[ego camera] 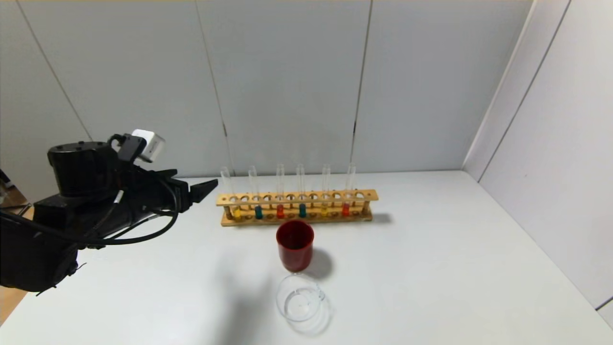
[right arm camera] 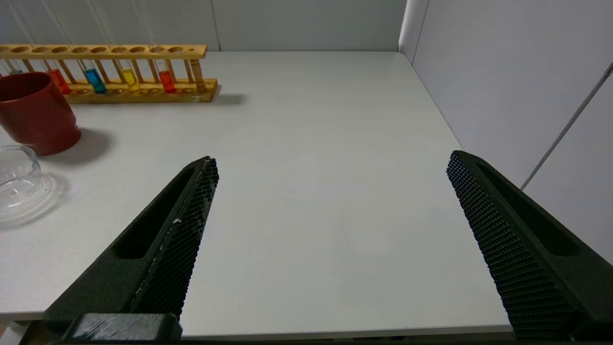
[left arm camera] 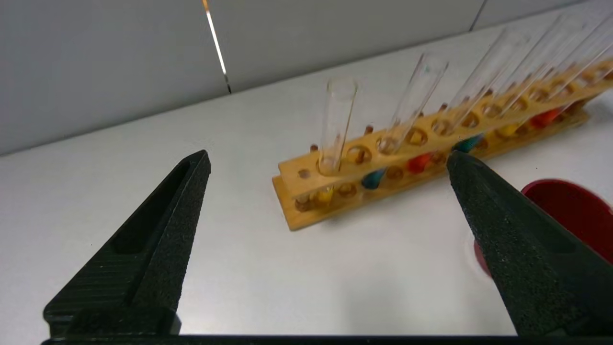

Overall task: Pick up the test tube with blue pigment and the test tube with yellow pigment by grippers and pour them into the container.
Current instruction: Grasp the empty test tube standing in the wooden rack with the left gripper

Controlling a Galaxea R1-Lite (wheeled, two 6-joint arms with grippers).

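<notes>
The white table (ego camera: 431,249) carries everything, and the wooden test-tube rack (ego camera: 297,207) serves as the landmark: it stands across the middle of the table toward the back wall, holding six upright glass tubes.

The left gripper (ego camera: 203,188) hangs above the table just off the rack's left end, near but not touching it, pointed along the rack. Its fingers are spread wide with nothing between them; in the left wrist view the left gripper (left arm camera: 328,160) frames the rack's near end.

The right gripper (right arm camera: 330,163) shows only in its own wrist view, high over the table's front edge, well apart from the rack on the rack's right side. Its fingers are likewise spread wide and hold nothing.

A dark-red cup (ego camera: 295,245) stands just in front of the rack's middle. The clear glass container (ego camera: 300,303) sits in front of that cup, just beside it and farther from the rack.

In the rack, counting from its left end, the tubes hold yellow, blue, red-orange, blue, yellow and red-orange liquid. The test tube with yellow pigment (ego camera: 236,212) nearest the left gripper is the end tube; the test tube with blue pigment (ego camera: 258,212) stands next to it.
</notes>
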